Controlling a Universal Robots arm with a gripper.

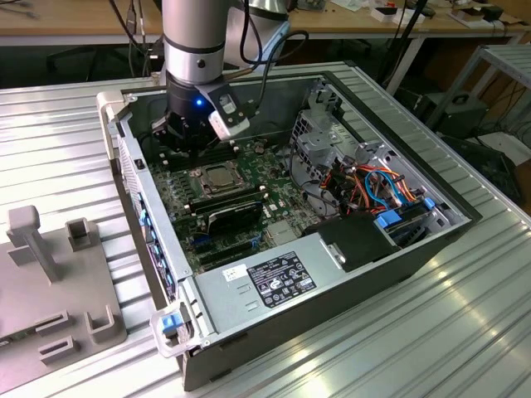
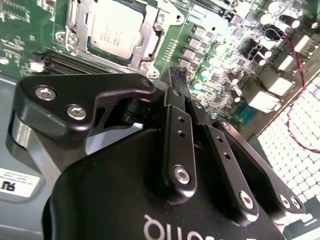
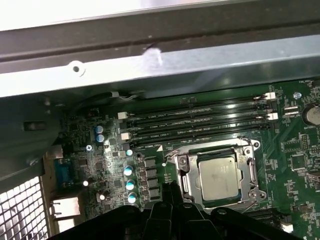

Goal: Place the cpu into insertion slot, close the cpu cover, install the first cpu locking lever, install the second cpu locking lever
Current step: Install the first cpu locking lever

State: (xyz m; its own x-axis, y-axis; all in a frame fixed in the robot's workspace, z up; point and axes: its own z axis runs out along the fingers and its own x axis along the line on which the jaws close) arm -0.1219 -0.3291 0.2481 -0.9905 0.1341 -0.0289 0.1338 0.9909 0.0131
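Note:
The cpu (image 3: 218, 173), a square chip with a silvery top, lies flat in the insertion slot on the green board, and it hides the slot's pinned centre. The cpu cover (image 3: 250, 167), a thin metal frame, lies down around the chip's edges. In the second wrist view the cpu (image 2: 114, 30) and the cover (image 2: 150, 40) sit just beyond my black fingertips. My gripper (image 2: 178, 75) is shut with nothing between its fingers. It hovers beside one corner of the socket, close above the board. In the exterior view the gripper (image 1: 192, 153) hangs just behind and to the left of the cpu (image 1: 217, 176).
Long black memory slots (image 3: 200, 120) run beside the socket, and a row of blue capacitors (image 3: 129, 177) stands near my fingertips. The case wall (image 3: 160, 65) rises close behind. A drive cage with coloured cables (image 1: 373, 182) and the power supply (image 1: 274, 278) fill the case's other side.

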